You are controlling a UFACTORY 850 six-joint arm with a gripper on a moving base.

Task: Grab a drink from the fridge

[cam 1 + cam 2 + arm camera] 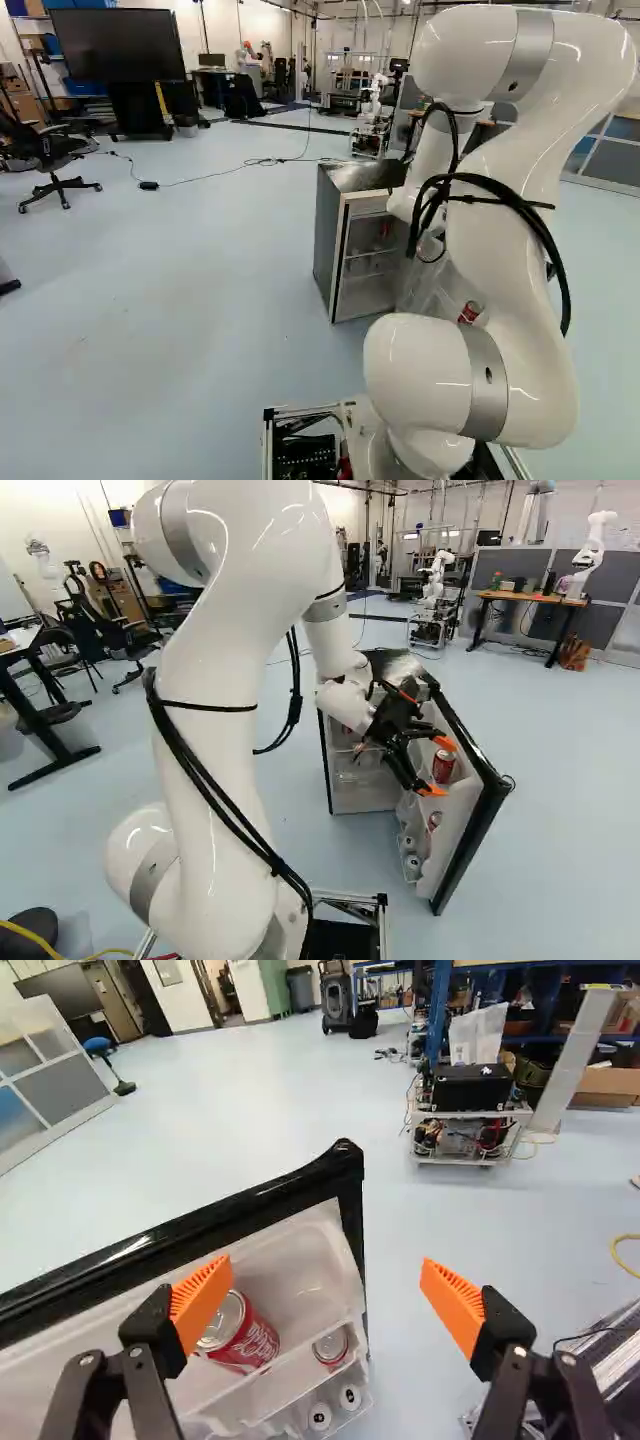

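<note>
My gripper (438,767) is at the upper shelf of the open fridge door (461,834) in the right base view, its orange tips around the line of sight to a red can (444,767). In the wrist view the gripper (327,1295) stands wide open. There the red can (250,1338) lies beside and partly behind one finger, off the middle of the gap, with no grip on it. Another can (331,1346) and two smaller-looking can tops (350,1397) show lower in the door. The fridge body (330,240) stands left of the door.
The door's black edge (150,1250) runs ahead of the fingers in the wrist view. A wheeled cart (466,1110) stands beyond. In the right base view, another robot (436,585) is behind the fridge and a wooden table (530,597) at the far right.
</note>
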